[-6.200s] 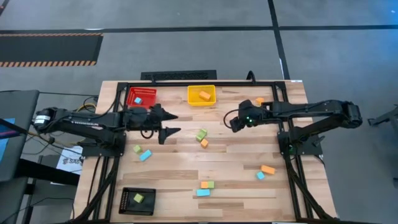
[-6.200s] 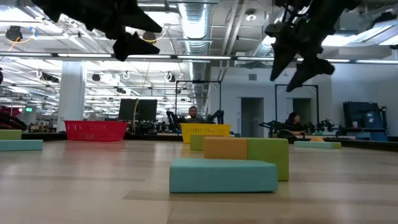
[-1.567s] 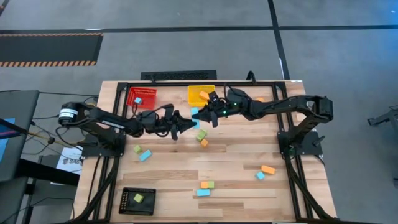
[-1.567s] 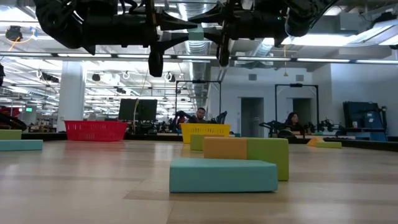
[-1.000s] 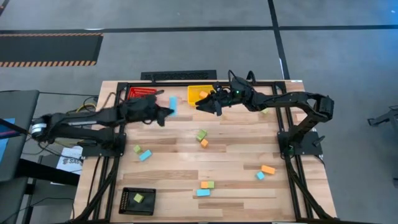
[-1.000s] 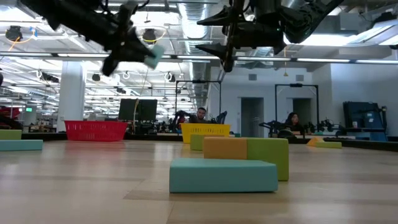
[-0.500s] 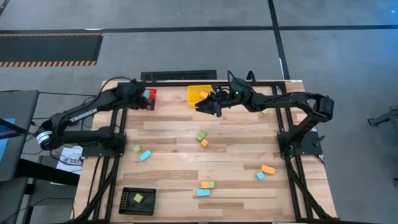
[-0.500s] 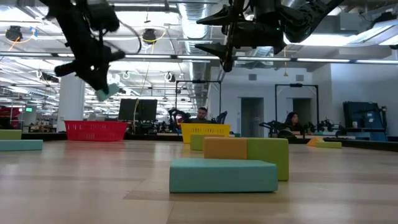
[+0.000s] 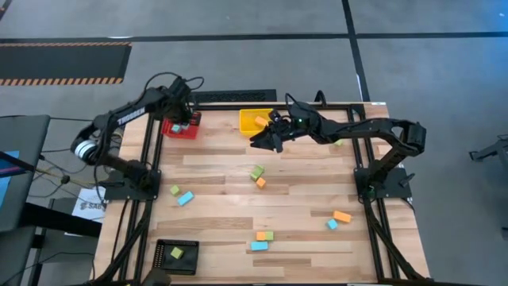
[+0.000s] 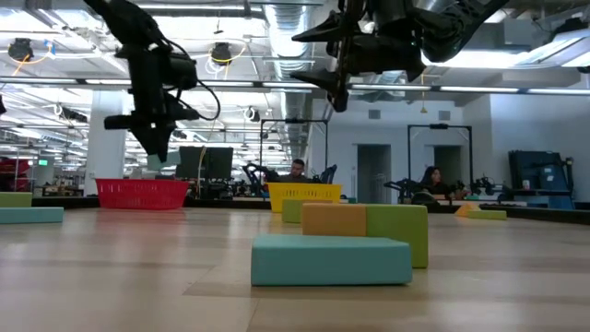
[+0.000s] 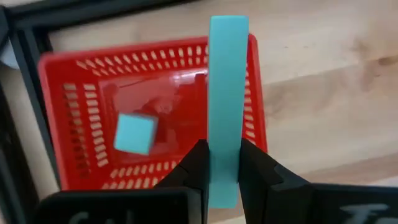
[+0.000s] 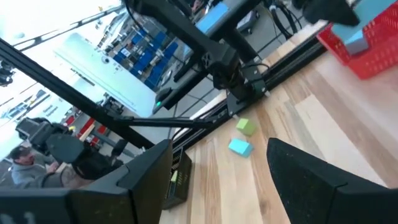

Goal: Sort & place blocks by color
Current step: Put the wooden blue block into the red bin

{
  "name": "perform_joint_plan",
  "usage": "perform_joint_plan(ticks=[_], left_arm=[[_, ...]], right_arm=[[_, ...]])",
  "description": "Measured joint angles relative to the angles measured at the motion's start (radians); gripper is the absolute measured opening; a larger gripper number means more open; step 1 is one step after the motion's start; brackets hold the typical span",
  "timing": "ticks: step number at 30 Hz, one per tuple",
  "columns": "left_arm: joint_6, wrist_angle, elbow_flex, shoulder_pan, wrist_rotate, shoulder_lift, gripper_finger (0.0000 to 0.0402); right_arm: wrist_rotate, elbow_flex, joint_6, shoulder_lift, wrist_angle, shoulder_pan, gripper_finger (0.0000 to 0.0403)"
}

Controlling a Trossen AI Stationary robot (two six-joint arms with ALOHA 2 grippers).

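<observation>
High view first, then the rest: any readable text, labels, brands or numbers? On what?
"TROSSEN": white lettering along the left arm, small but just legible in the high view.
Paper sheet on the floor beside the table: dark print, too small to read.
Left gripper body, left wrist view: faint marks, too blurred to read.
Low and right wrist views: nothing legible.

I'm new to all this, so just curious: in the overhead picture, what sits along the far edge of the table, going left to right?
Left gripper holding a blue bar above the red tray → yellow tray → right gripper, open.
</observation>
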Motion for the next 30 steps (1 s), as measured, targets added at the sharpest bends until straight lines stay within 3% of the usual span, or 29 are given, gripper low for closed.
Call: perform_joint_plan(ticks=[7,20,30], left_arm=[[0.045,-0.099,0.108,0.002,0.014,0.124,0.0031],[0.060,-0.076,0.112,-0.006,0.019,0.202,0.0044],[0.088,-0.084,0.112,-0.006,0.025,0.202,0.0115]], right_arm=[[-0.008,0.000,-0.034,0.000,-0.050,0.009,0.0282],[-0.008,0.000,-0.046,0.000,-0.055,0.009,0.0282],[-0.008,0.000,-0.051,0.000,-0.055,0.007,0.0282]])
